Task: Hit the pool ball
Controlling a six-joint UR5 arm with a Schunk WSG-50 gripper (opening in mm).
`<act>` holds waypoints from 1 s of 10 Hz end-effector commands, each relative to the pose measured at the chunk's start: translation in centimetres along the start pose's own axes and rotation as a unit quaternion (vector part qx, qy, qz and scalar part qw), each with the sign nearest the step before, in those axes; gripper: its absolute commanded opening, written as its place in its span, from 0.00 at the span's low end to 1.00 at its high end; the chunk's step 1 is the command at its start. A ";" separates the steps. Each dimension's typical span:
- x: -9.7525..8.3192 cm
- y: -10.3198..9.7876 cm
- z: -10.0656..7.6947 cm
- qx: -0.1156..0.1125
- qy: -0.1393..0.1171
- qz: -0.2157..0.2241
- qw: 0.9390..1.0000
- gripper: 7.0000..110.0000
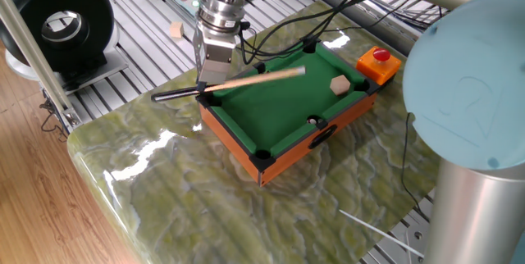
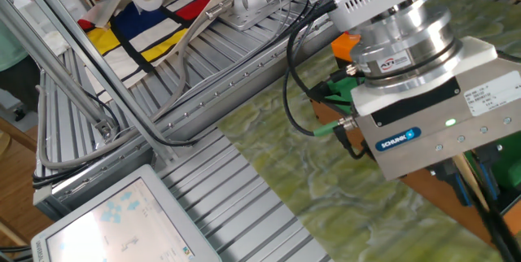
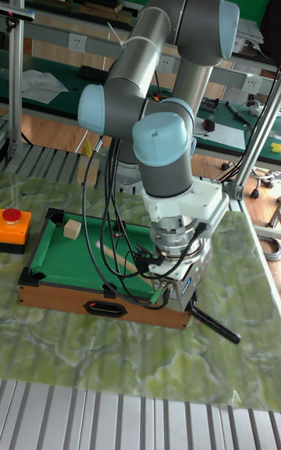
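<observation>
While clamped in the fingers [image 1: 212,86] at the green-felt wooden pool table's [image 1: 283,108] left end, slim wooden cue stick [image 1: 254,79] tilted tip-up above the felt.

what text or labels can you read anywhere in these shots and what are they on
"SCHUNK": white letters on a blue badge on the side of the tool body, in the other fixed view.
Red "ATI"-like mark on the silver ring above it: too small to be sure.
White sticker on the tool body: print too small to read.
Tablet screen at lower left: blurred, unreadable.
No readable text on the mini pool table or orange button box.
</observation>
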State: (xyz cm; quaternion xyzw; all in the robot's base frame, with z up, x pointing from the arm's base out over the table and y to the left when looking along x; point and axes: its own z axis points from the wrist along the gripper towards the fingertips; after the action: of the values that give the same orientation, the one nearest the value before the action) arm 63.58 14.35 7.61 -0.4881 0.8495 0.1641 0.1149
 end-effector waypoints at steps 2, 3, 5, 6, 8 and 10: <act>-1.1 0.3 -0.2 -0.012 -0.022 -0.001 1.000 0.36; -1.1 0.2 -0.2 -0.011 -0.022 0.000 1.000 0.36; -1.2 0.2 -0.4 -0.011 -0.020 0.001 1.000 0.36; -1.5 0.2 -0.7 -0.012 -0.019 0.005 1.000 0.36; -1.2 -0.7 -1.6 0.001 0.007 0.011 1.000 0.36; -1.7 -1.8 -2.5 0.002 0.008 0.011 1.000 0.36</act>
State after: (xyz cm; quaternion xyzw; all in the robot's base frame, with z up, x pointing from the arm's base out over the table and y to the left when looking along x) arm 64.71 14.39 9.12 -0.4837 0.8527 0.1641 0.1095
